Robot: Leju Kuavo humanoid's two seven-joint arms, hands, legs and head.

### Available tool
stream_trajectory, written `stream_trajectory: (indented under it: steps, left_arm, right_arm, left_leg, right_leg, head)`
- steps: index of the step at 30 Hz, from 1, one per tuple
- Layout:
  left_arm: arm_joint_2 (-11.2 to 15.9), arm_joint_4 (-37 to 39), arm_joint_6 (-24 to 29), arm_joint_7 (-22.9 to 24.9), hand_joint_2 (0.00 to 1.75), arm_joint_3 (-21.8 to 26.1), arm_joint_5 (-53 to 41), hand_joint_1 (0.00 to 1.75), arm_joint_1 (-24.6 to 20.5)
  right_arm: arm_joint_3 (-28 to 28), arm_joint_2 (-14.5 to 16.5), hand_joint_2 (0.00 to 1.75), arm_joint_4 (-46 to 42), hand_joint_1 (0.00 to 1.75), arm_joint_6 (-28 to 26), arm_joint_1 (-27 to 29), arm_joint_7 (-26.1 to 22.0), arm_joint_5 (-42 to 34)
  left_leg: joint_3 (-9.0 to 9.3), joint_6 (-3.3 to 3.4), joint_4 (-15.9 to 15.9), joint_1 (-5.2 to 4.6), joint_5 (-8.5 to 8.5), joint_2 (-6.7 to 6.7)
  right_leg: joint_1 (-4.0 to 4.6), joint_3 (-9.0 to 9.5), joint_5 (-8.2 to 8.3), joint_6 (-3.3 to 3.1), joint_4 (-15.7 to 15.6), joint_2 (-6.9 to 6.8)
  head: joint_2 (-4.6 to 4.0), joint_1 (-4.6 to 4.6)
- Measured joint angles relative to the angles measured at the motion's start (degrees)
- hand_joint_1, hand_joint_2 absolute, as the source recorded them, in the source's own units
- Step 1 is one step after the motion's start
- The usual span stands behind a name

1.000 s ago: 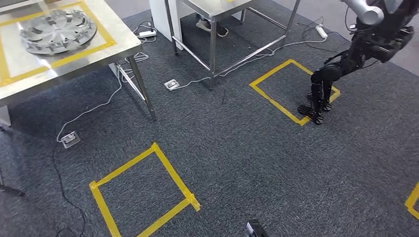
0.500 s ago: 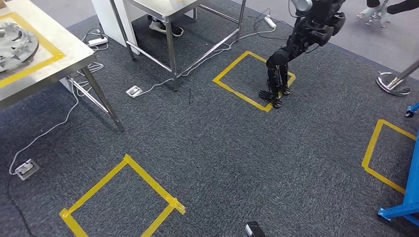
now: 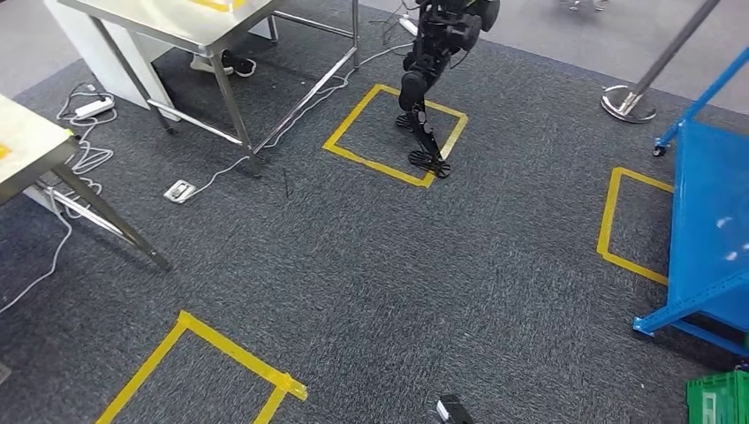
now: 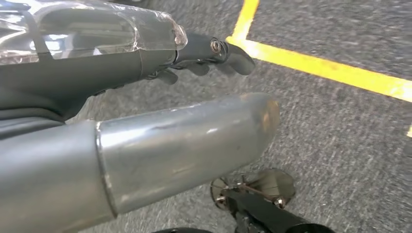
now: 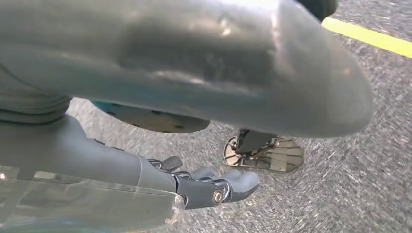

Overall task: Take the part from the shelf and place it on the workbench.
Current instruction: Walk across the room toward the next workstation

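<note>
The blue shelf [image 3: 707,238] stands at the right edge of the head view, and what lies on it I cannot make out. A corner of the steel workbench [image 3: 26,146] with yellow tape shows at the far left. In the left wrist view my left hand [image 4: 145,53] hangs over the grey carpet, fingers stretched out and holding nothing. In the right wrist view my right hand [image 5: 145,179] likewise hangs above the carpet, its fingers loosely extended and empty.
A black two-legged robot [image 3: 424,88] stands on a yellow tape square [image 3: 393,132] ahead. A steel table [image 3: 177,18] is at the back left, with cables and a floor socket [image 3: 179,191] beneath. A post base [image 3: 629,104] and a green crate [image 3: 720,402] flank the shelf.
The camera has turned to the right, so the whole scene has slid left. The blue shelf has come into the picture, and the workbench with the wheel-shaped part has slid out.
</note>
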Motion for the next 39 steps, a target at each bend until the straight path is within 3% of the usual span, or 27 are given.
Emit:
stream_trajectory:
  steps: [2, 4, 6, 7, 9, 10, 12, 13, 14, 15, 17, 19, 21, 22, 24, 26, 28, 29, 30, 31, 33, 35, 37, 39]
  left_arm:
    - [0.1, 0.0, 0.0, 0.1, 0.0, 0.0, 0.0, 0.0, 0.0]
    - [0.1, 0.0, 0.0, 0.3, 0.0, 0.0, 0.0, 0.0, 0.1]
    - [0.1, 0.0, -0.1, 0.3, 0.0, 0.0, 0.0, 0.0, 0.1]
    - [0.1, 0.0, -0.1, 0.3, 0.0, 0.0, 0.0, 0.0, 0.1]
    - [0.1, 0.0, -0.1, 0.3, 0.0, 0.0, 0.0, 0.0, 0.1]
    - [0.2, 0.0, -0.1, 0.2, 0.0, 0.0, 0.0, 0.0, 0.1]
    - [0.3, 0.0, -0.1, 0.3, 0.0, 0.0, 0.0, 0.0, 0.2]
    - [0.3, 0.0, -0.1, 0.3, 0.0, 0.0, 0.0, 0.0, 0.2]
    - [0.3, 0.0, -0.1, 0.3, 0.0, 0.0, 0.0, 0.0, 0.1]
    - [0.3, 0.0, -0.1, 0.3, 0.0, 0.0, 0.0, 0.0, 0.0]
    - [0.2, 0.0, -0.2, 0.3, 0.0, 0.0, 0.0, 0.0, -0.2]
    - [0.0, -0.1, -0.3, 0.4, 0.0, 0.0, 0.0, 0.0, -0.3]
    - [0.0, -0.1, -0.3, 0.6, 0.0, 0.0, 0.0, 0.0, -0.4]
    - [-0.1, -0.1, -0.3, 0.6, 0.0, 0.0, 0.0, 0.0, -0.4]
    - [-0.2, -0.1, -0.3, 0.6, 0.0, 0.0, 0.0, 0.0, -0.4]
    - [-0.1, -0.1, -0.2, 0.5, 0.0, 0.0, 0.0, 0.0, -0.3]
    - [0.0, -0.1, -0.2, 0.5, 0.0, 0.0, 0.0, 0.0, 0.0]
    - [0.0, -0.1, -0.2, 0.5, 0.0, 0.0, 0.0, 0.0, 0.1]
    - [0.0, -0.1, -0.2, 0.5, 0.0, 0.0, 0.0, 0.0, 0.1]
    - [0.0, -0.1, -0.2, 0.5, 0.0, 0.0, 0.0, 0.0, 0.1]
    - [0.0, -0.1, -0.2, 0.5, 0.0, 0.0, 0.0, 0.0, 0.1]
    - [0.0, -0.1, -0.2, 0.5, 0.0, 0.0, 0.0, 0.0, 0.1]
    - [0.0, -0.1, -0.2, 0.5, 0.0, 0.0, 0.0, 0.0, 0.1]
    - [0.0, -0.1, -0.2, 0.5, 0.0, 0.0, 0.0, 0.0, 0.1]
  right_arm:
    - [0.0, 0.1, 0.0, 0.0, 0.0, 0.0, -0.1, 0.0, -0.1]
    - [0.1, 0.1, 0.0, 0.1, 0.0, 0.1, -0.3, 0.0, -0.2]
    - [0.1, 0.1, 0.0, 0.1, 0.0, 0.1, -0.2, 0.0, -0.2]
    - [0.1, 0.1, 0.0, 0.1, 0.0, 0.1, -0.2, 0.0, -0.2]
    - [0.2, 0.2, 0.0, 0.1, 0.0, 0.1, -0.3, 0.0, -0.2]
    - [0.2, 0.2, 0.0, 0.1, 0.0, 0.1, -0.4, 0.0, -0.2]
    - [0.2, 0.2, 0.0, 0.1, 0.0, 0.1, -0.5, 0.0, -0.2]
    - [0.2, 0.2, 0.0, 0.1, 0.0, 0.1, -0.4, 0.0, -0.2]
    - [0.2, 0.2, 0.0, 0.1, 0.0, 0.1, -0.2, 0.0, -0.2]
    - [0.2, 0.2, 0.0, 0.1, 0.0, 0.1, 0.0, 0.0, -0.2]
    - [0.2, 0.1, 0.0, 0.1, 0.0, 0.1, 0.1, 0.0, -0.2]
    - [0.2, 0.1, 0.0, 0.2, 0.0, 0.0, -0.1, -0.1, -0.2]
    - [0.2, 0.0, 0.0, 0.2, 0.0, -0.1, 0.0, -0.1, -0.3]
    - [0.2, 0.0, 0.0, 0.2, 0.0, -0.2, 0.2, -0.1, -0.3]
    - [0.2, 0.0, 0.0, 0.2, 0.0, -0.2, 0.4, -0.1, -0.4]
    - [0.2, 0.0, 0.0, 0.2, 0.0, -0.1, 0.0, -0.2, -0.6]
    - [0.3, 0.0, 0.0, 0.2, 0.0, -0.1, -0.2, -0.2, -0.7]
    - [0.3, 0.1, 0.0, 0.3, 0.0, -0.1, -0.2, -0.2, -0.7]
    - [0.3, 0.1, 0.0, 0.3, 0.0, -0.1, -0.1, -0.2, -0.8]
    - [0.3, 0.1, 0.0, 0.3, 0.0, -0.1, -0.1, -0.2, -0.8]
    - [0.3, 0.1, 0.0, 0.3, 0.0, -0.1, -0.1, -0.2, -0.8]
    - [0.3, 0.1, 0.0, 0.3, 0.0, -0.1, -0.4, -0.2, -0.9]
    - [0.3, 0.1, 0.0, 0.3, 0.0, -0.1, -0.3, -0.2, -0.9]
    - [0.4, 0.1, 0.0, 0.3, 0.0, -0.1, -0.2, -0.2, -0.9]
  left_leg:
    - [2.5, 0.15, -6.6, 0.47, 3.37, -3.67]
    - [3.58, 0.48, -9.1, 0.63, 3.48, -5.94]
    - [4.04, 1.03, -9.5, 0.51, 3.32, -4.31]
    - [4.34, 1.34, -9.7, 0.56, 3.28, -3.29]
    - [4.99, 1.9, -10.2, 0.6, 3.11, -0.96]
    - [5.26, 2.11, -10.2, 0.44, 2.89, 0.27]
    - [5.67, 2.26, -10.2, 0.16, 2.39, 2.7]
    - [5.91, 2.22, -10.2, 0.07, 2.14, 3.71]
    - [6.17, 2.13, -10.2, 0.02, 1.89, 4.52]
    - [6.49, 2.03, -10.3, -0.03, 1.66, 5.19]
    - [7.01, 1.79, -10.4, -0.12, 1.27, 6.27]
    - [7.18, 1.35, -10.6, -0.2, 1.06, 7.05]
    - [7.48, 0.77, -10.9, -0.2, 0.97, 7.82]
    - [7.72, 0.48, -11.0, -0.13, 0.76, 7.58]
    - [7.3, 0.12, -9.3, -0.07, -0.56, 4.3]
    - [4.16, 0.11, -3.0, -0.1, -3.51, 0.82]
    - [0.09, 0.15, 3.6, -0.21, -5.29, 0.49]
    - [-0.96, 0.17, 4.5, -0.23, -4.6, 0.56]
    - [-1.03, 0.19, 3.3, -0.22, -2.85, 0.54]
    - [-0.09, 0.21, 0.2, -0.15, -0.24, 0.05]
    - [2.39, 0.29, -6.5, 0.2, 3.22, -3.07]
    - [3.64, 0.56, -9.3, 0.3, 3.51, -4.92]
    - [3.99, 1.06, -9.7, 0.23, 3.35, -3.37]
    - [4.39, 1.65, -9.9, 0.33, 3.19, -1.51]
  right_leg:
    - [-0.12, -0.19, -0.69, 0.53, 0.9, 1.57]
    - [-0.41, -0.82, -1.04, 1.29, 1.5, 3.11]
    - [-0.7, -1.2, -1.0, 1.99, 1.5, 4.72]
    - [-0.64, -1.41, -1.23, 2.27, 1.9, 4.25]
    - [-0.56, -3.24, -3.16, 2.86, 5.5, 1.01]
    - [-0.6, -5.11, -4.73, 3.22, 9.0, -1.08]
    - [-0.95, -8.96, -7.06, 3.74, 15.9, -2.88]
    - [-1.06, -9.84, -6.9, 3.84, 17.3, -3.19]
    - [-1.1, -9.51, -5.63, 3.79, 16.4, -3.37]
    - [-1.06, -8.07, -3.53, 3.57, 13.4, -3.69]
    - [-0.51, -4.31, -0.33, 2.72, 5.8, -5.74]
    - [0.25, -2.49, 0.16, 1.8, 2.0, -7.52]
    - [0.63, -2.47, -0.04, 1.16, 1.5, -7.12]
    - [0.51, -2.2, 0.09, 0.86, 1.1, -6.67]
    - [0.16, -1.4, 0.49, 0.24, 0.0, -5.75]
    - [0.04, -0.83, 0.62, -0.17, -0.6, -4.56]
    - [0.15, -0.56, 0.37, -0.42, -0.5, -2.9]
    - [0.18, -0.35, 0.18, -0.44, -0.3, -2.02]
    - [0.15, -0.09, -0.05, -0.37, -0.2, -1.15]
    - [0.06, 0.2, -0.36, -0.2, 0.0, -0.32]
    - [-0.14, 0.36, -1.11, 0.39, 0.7, 1.22]
    - [-0.41, -0.06, -1.49, 1.12, 1.1, 2.72]
    - [-0.63, -0.45, -1.51, 1.68, 1.2, 4.07]
    - [-0.56, -1.42, -2.66, 2.21, 3.1, 2.21]
  head:
    - [0.0, -0.32]
    - [0.0, -0.49]
    - [0.0, -0.49]
    - [0.0, -0.38]
    - [0.0, 0.41]
    - [0.0, 0.86]
    - [0.0, 1.29]
    - [0.0, 1.35]
    - [0.0, 1.45]
    - [0.0, 1.58]
    - [0.0, 1.8]
    - [0.0, 1.86]
    - [0.0, 1.87]
    - [0.0, 1.9]
    - [-0.01, 1.69]
    - [-0.01, 1.01]
    - [0.0, 0.52]
    - [0.0, 0.4]
    - [0.0, 0.32]
    - [0.0, 0.25]
    - [0.0, -0.03]
    - [0.0, -0.25]
    - [0.0, -0.27]
    - [0.0, 0.25]
